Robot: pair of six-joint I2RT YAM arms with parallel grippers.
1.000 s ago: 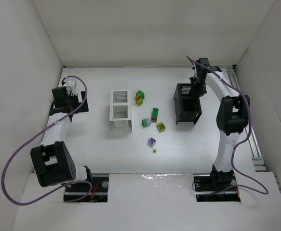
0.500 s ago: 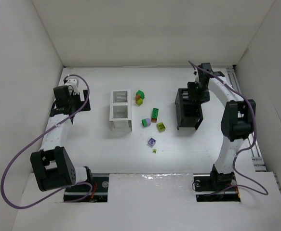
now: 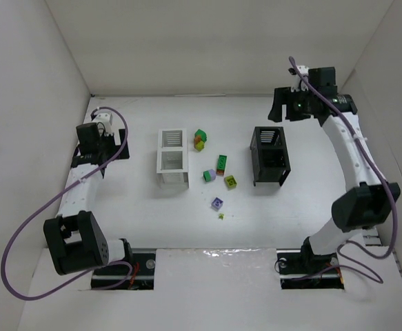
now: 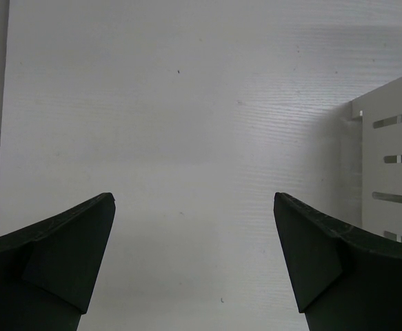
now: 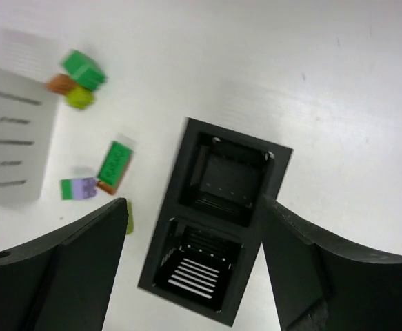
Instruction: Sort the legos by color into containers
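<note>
Table (image 3: 138, 214): R arm (image 3: 349, 145) lifted off black box (image 3: 269, 156).

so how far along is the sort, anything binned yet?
Nothing binned: both compartments of the black box look empty, the white box too. In hand: nothing; left gripper and right gripper are open and empty. Left: all the legos, loose on the table between the boxes.
</note>
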